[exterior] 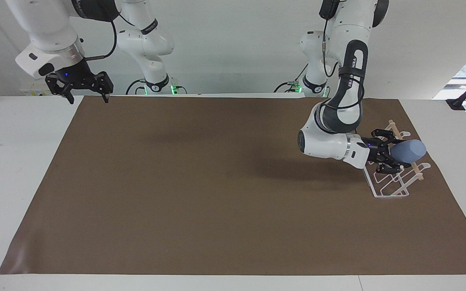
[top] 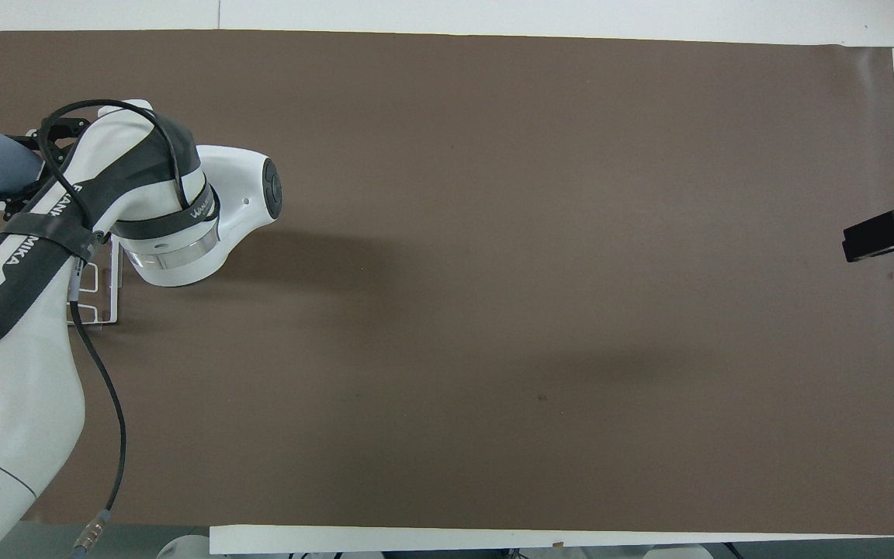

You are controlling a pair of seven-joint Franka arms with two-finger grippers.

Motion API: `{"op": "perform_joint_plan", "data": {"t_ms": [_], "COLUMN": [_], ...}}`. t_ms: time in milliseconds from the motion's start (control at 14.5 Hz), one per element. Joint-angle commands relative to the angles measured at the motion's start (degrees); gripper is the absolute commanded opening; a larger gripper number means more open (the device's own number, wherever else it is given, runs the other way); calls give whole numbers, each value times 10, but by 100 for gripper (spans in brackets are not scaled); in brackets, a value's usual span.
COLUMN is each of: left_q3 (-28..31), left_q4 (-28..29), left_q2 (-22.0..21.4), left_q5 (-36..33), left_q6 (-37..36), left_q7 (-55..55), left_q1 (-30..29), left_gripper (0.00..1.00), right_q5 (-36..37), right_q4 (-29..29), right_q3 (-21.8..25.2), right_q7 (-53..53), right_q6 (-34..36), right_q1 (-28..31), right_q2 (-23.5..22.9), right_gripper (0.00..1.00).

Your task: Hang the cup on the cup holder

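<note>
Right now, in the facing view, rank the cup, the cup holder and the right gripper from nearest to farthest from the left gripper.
1. The cup, held sideways in the left gripper.
2. The cup holder, just under it at the left arm's end of the table.
3. The right gripper, raised over the right arm's end, waiting.
</note>
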State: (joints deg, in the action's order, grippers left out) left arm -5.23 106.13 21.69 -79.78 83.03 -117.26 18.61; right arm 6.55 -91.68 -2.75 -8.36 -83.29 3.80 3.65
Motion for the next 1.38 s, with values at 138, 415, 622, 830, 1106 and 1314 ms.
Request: {"op": "perform_joint_plan", "data": {"t_ms": [138,415,622,830,1106,1314], "left_q3": [-3,-5,-5,-6,-6,-4], "left_q4": [8,7,7,0,-18,-17], "left_q2": [8,15,15,19,24,21], "left_q5": [-10,-1,-1,13,18,80], "left_q6": [26,57,59,84,111,99], "left_q7": [-28,-28,-29,-26,-10,-11], "left_q1": [-16,-23,-23,-30,-53,-46], "left_gripper": [1,9,8,47,100,100], "right_q5": [9,9,9,9,9,9], "right_q4": [-21,-20,-20,-23,-23,-23], "right_q3": [42,41,42,41,41,41], "right_q7": [3,3,1,-3,-2,-2], "right_q6": [-2,-3,-3,-1,-1,-1], "right_q1": [-25,-26,-23,-26,-26,-26], "right_q2": [14,8,9,10,10,10], "right_gripper": [100,100,100,100,100,100]}}
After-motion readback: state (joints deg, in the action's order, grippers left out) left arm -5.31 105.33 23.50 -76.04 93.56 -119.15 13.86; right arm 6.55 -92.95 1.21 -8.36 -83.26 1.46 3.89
